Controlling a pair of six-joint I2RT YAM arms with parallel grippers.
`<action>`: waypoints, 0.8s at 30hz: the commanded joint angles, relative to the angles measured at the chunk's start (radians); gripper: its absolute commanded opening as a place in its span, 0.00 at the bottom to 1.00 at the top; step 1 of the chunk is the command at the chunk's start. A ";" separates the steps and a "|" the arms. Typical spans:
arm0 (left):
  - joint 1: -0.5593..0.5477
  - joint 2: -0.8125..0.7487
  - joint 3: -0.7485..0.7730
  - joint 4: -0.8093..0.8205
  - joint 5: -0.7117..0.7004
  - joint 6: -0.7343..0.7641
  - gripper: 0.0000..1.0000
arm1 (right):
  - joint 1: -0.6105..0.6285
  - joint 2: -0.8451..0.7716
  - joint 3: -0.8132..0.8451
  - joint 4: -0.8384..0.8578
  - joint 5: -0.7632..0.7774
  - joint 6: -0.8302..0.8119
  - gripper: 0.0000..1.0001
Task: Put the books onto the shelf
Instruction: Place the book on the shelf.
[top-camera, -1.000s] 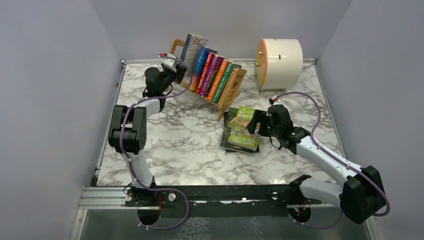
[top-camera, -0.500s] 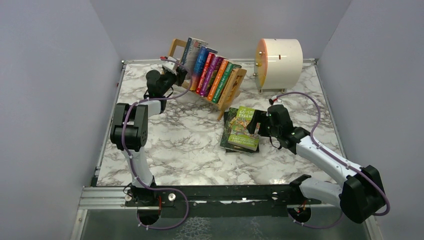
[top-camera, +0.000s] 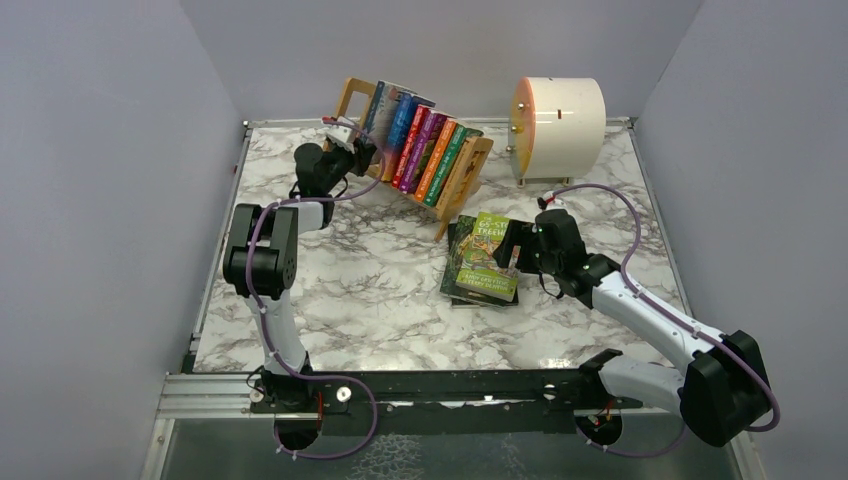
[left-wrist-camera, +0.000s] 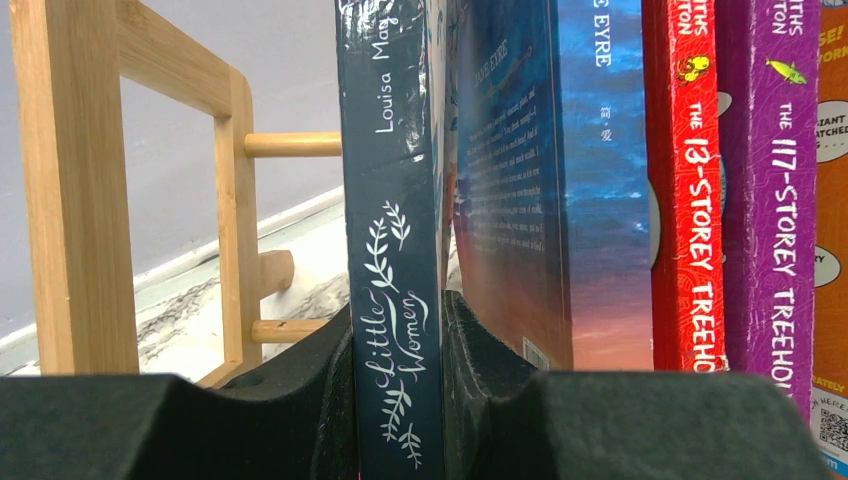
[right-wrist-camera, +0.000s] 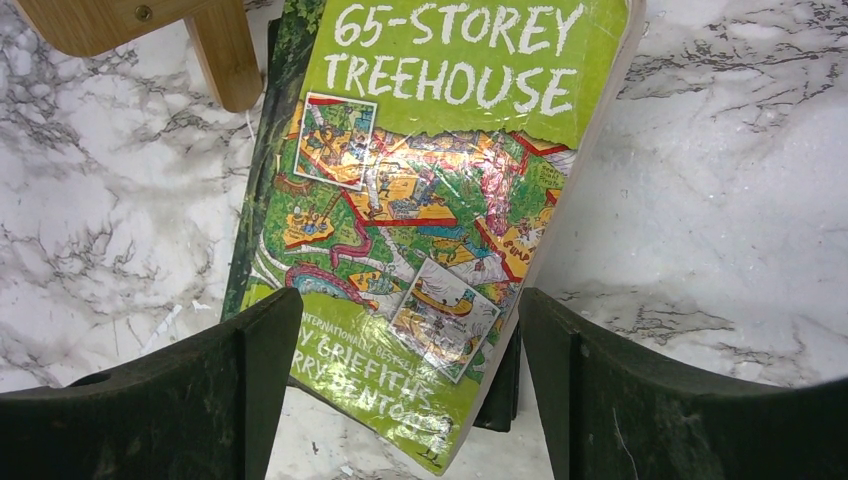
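Left wrist view puts you on the current step: the left gripper (left-wrist-camera: 398, 345) is clenched on the spine of the dark blue "Little Women" paperback (left-wrist-camera: 392, 200). That book is at the left end of the light-wood slatted shelf (left-wrist-camera: 75, 180), beside a blue-spined book (left-wrist-camera: 600, 180), a red-spined book (left-wrist-camera: 680, 200) and a purple-spined book (left-wrist-camera: 770, 200). Next you likely need to lower it the rest of the way onto the shelf, then let go. At the middle of the top view, the right gripper (top-camera: 518, 247) hangs spread wide over the green "65-Storey Treehouse" paperback (top-camera: 487, 262). It lies flat on a darker book (right-wrist-camera: 265, 170) on the marble counter (top-camera: 350, 270), just below the shelf's right end.
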 joint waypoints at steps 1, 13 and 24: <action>0.002 0.013 0.003 0.123 0.037 -0.014 0.00 | 0.002 -0.002 -0.002 -0.008 -0.013 0.002 0.79; 0.001 0.067 0.024 0.123 0.054 -0.011 0.00 | 0.002 0.018 0.012 -0.009 -0.015 0.001 0.79; 0.002 0.111 0.047 0.123 0.067 -0.026 0.00 | 0.002 0.030 0.011 -0.011 -0.008 0.004 0.79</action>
